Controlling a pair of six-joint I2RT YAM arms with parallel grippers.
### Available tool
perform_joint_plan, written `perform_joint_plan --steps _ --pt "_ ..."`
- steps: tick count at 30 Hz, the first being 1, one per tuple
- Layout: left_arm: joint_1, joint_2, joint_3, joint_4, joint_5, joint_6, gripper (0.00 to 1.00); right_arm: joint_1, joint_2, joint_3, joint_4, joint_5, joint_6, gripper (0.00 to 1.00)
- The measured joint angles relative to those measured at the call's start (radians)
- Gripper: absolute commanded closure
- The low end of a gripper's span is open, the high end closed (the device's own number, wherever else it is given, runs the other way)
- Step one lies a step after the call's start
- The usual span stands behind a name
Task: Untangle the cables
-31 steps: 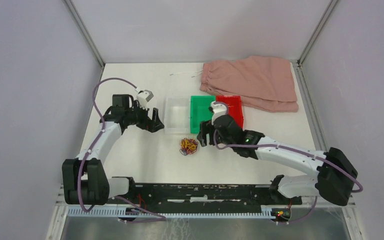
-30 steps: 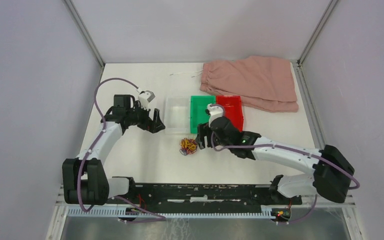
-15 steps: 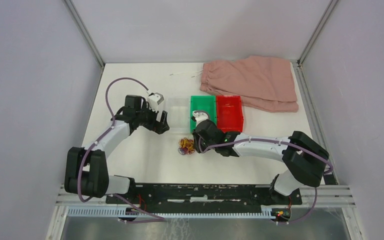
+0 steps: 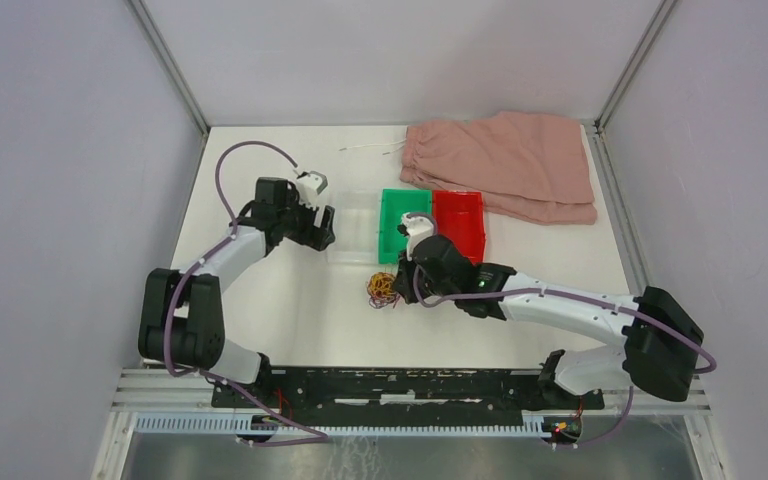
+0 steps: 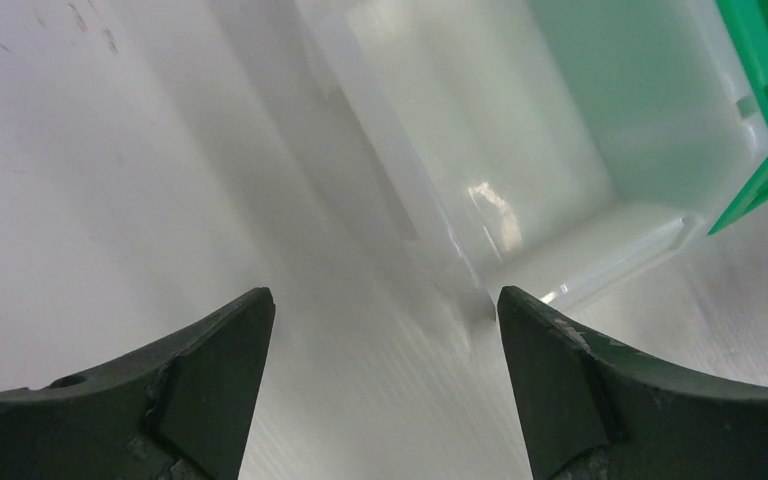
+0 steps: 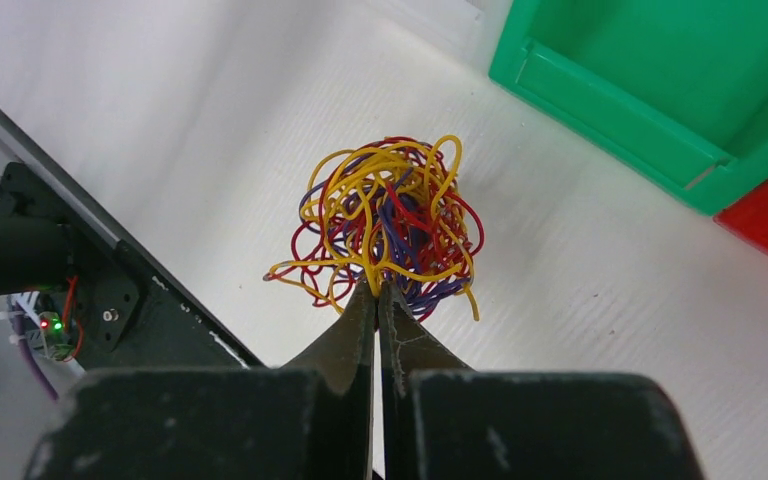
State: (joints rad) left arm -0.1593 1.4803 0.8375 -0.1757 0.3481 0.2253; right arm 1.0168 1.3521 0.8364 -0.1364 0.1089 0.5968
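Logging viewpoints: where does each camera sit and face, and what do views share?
Top external: above and behind, looking down at the table; both arms show.
Left wrist: on left arm, facing down past open jaws at the clear bin.
Right wrist: on right arm, facing down past shut jaws pinching the cables.
Shared: green bin, all three.

The left arm point(image 4: 222, 262) and right arm point(image 4: 570, 300) look alike from here: smooth white links between chunky black joint housings, each trailing a purple cord point(image 4: 252, 144) along its length. A white camera block point(image 4: 312, 184) sits at each wrist, and a tiny green light point(image 4: 479, 283) glows on the right forearm. The left gripper point(image 5: 385, 297) and right gripper point(image 6: 377, 288) have matte black, wedge-shaped fingers point(image 5: 200, 380) tapering to blunt tips; one left finger carries a small round hole point(image 5: 57, 381).
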Motion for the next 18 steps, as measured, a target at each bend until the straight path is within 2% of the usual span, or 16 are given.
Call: perform_joint_plan --steps 4,7,14,18 --pt "0.0 -0.007 0.061 -0.032 0.002 0.002 0.04 0.0 -0.052 0.0 -0.025 -0.02 -0.004 1.0" --pt "0.0 -0.049 0.106 -0.125 0.047 0.031 0.01 0.0 -0.07 0.0 -0.05 -0.039 -0.016 1.0" --pt "-0.006 -0.313 0.137 -0.481 0.298 0.252 0.01 0.0 -0.078 0.0 -0.072 -0.1 -0.046 1.0" --pt "-0.069 -0.439 0.118 -0.596 0.399 0.322 0.03 0.0 -0.037 0.023 -0.058 -0.157 -0.054 1.0"
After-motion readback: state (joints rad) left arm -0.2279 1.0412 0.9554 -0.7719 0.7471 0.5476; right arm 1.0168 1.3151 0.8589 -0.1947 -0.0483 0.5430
